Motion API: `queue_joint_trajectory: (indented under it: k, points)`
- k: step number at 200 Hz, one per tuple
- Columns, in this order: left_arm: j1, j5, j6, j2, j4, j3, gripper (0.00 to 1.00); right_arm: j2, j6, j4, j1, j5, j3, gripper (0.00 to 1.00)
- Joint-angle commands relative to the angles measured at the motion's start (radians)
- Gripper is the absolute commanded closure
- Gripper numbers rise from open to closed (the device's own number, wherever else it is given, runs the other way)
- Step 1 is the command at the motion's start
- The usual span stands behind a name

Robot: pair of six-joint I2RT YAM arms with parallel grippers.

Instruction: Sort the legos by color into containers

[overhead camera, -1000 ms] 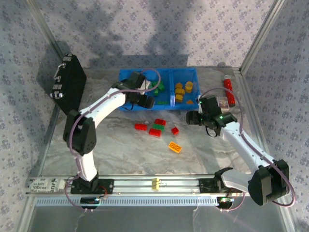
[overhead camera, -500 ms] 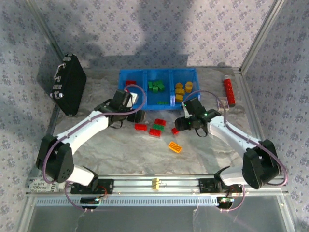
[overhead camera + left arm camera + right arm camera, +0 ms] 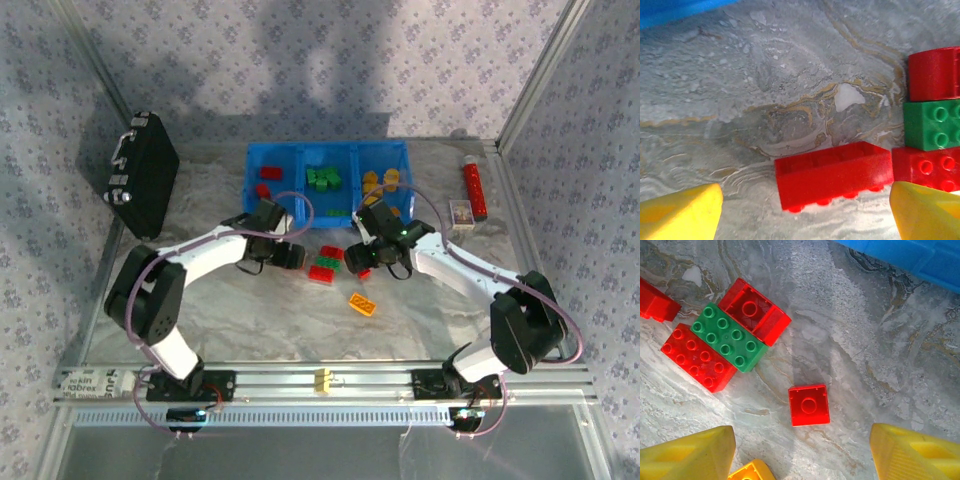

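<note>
Left wrist cam has a long red brick (image 3: 832,175) tipped on its side on the marbled tabletop (image 3: 765,100). It's sitting right between the yellow fingertips (image 3: 680,212) of the left gripper (image 3: 802,215), which are spread wide with nothing in them. Right wrist cam is the same story: a small square red brick (image 3: 809,405) lies on its own between the wide, empty fingers of the right gripper (image 3: 802,454). A green brick (image 3: 727,342) is wedged between two more red ones up-left of it, and an orange brick (image 3: 752,471) pokes in beside one finger. What's changed: a second ago both arms were up at the blue bin (image 3: 300,148), the left one over it and the right one off its right end. Now both have swung back and sit low over the loose pile in front of it. I'd read that as drop-offs done and two fresh picks starting, both red. From the top cam the bin already holds red bricks (image 3: 270,175) on the left, green bricks (image 3: 322,178) in the middle and yellow bricks (image 3: 385,182) on the right. So these two should head for the left compartment. About six are still loose on the table, so it looks mostly done.
</note>
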Motion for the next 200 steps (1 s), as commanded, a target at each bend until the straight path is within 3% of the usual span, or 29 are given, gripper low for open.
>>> queue_joint_trajectory:
  k: [1,78,123,145,177,200]
  points:
    - [-0.039,-0.02,-0.026,0.021,-0.037,0.056,0.13,-0.018,-0.003,-0.03,-0.003,0.027,0.007,0.27]
    - [-0.089,-0.124,-0.059,0.113,-0.114,0.129,0.14,-0.048,0.003,-0.013,-0.028,0.022,-0.031,0.27]
    - [-0.107,-0.124,-0.065,0.15,-0.135,0.152,0.19,-0.069,0.003,0.001,-0.051,0.014,-0.055,0.27]
    - [-0.111,-0.127,-0.067,0.163,-0.145,0.16,0.27,-0.077,0.003,0.002,-0.057,0.013,-0.061,0.27]
    - [-0.112,-0.148,-0.065,0.142,-0.148,0.16,0.48,-0.098,0.006,0.01,-0.066,0.013,-0.077,0.28]
    - [-0.103,-0.171,-0.051,0.111,-0.158,0.174,0.53,-0.107,0.008,0.013,-0.071,0.008,-0.088,0.28]
